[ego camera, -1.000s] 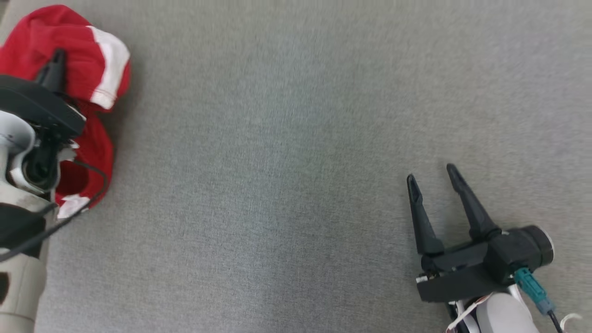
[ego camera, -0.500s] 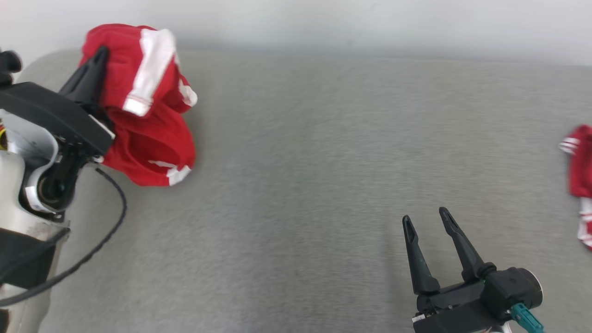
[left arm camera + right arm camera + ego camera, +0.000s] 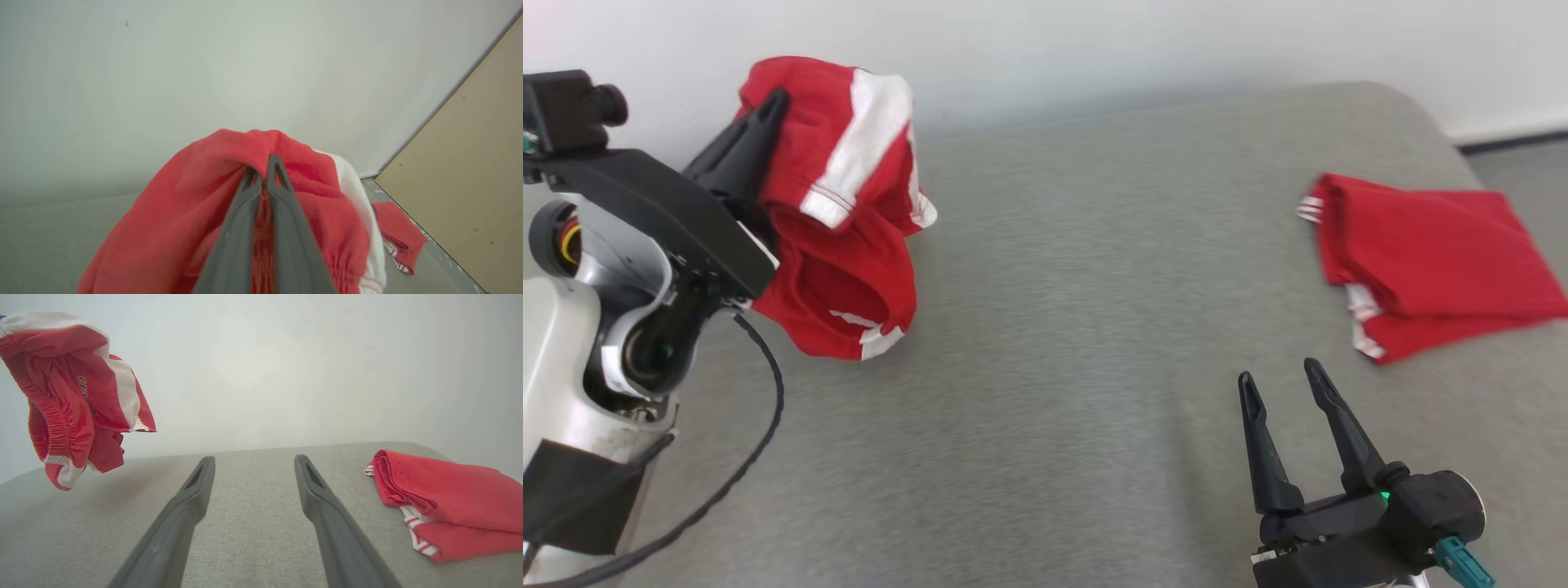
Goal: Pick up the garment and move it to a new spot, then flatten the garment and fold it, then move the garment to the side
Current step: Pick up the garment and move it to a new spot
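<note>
— Jaws of the left gripper (image 3: 264,169) stay pinched shut on the red garment (image 3: 841,269), which hangs bunched just clear of the table (image 3: 1062,327) at its left end. What's different?
— Mostly the head view: it has tipped up, bringing a folded red garment (image 3: 1429,245) at the far right into sight. The carry looks under way.
— And the right gripper (image 3: 1278,371)?
— Its jaws stand wide, holding nothing. Nothing here serves as a container.
</note>
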{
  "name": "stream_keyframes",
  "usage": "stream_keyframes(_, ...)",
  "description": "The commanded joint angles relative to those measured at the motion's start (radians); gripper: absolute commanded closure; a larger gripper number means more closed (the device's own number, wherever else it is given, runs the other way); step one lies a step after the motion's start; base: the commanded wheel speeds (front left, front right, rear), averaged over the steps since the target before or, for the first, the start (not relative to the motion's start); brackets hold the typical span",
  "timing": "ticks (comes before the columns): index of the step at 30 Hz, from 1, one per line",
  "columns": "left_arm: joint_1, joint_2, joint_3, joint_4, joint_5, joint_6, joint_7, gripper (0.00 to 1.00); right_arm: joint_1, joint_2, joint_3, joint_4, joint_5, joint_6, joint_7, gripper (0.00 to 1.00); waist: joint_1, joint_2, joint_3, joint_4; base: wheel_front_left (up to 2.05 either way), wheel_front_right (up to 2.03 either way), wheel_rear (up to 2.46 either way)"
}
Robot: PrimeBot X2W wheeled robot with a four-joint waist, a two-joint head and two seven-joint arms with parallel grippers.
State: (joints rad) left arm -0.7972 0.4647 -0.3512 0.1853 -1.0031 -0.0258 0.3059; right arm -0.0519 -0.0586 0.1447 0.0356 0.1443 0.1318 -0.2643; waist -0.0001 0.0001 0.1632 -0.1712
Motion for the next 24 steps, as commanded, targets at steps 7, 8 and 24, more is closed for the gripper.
stream_keyframes(7, 0.042, 0.021, -0.025, -0.040, 0.008, 0.019, 0.043, 1.00, -0.019, 0.009, 0.003, -0.026, 0.022, -0.003, -0.001, 0.00, 0.0001, -0.0001, 0.072, -0.180, 0.00, 0.00, 0.00)
stream_keyframes(8, 0.042, 0.021, -0.025, -0.040, 0.008, 0.019, 0.043, 1.00, -0.019, 0.009, 0.003, -0.026, 0.022, -0.003, -0.001, 0.00, 0.0001, -0.0001, 0.072, -0.180, 0.00, 0.00, 0.00)
stream_keyframes(24, 0.117, -0.004, -0.107, 0.138, 0.080, -0.033, -0.048, 1.00, -0.065, 0.009, 0.029, -0.067, 0.088, -0.003, -0.001, 0.00, 0.0001, -0.0001, 0.223, -0.189, 0.00, 0.00, 0.00)
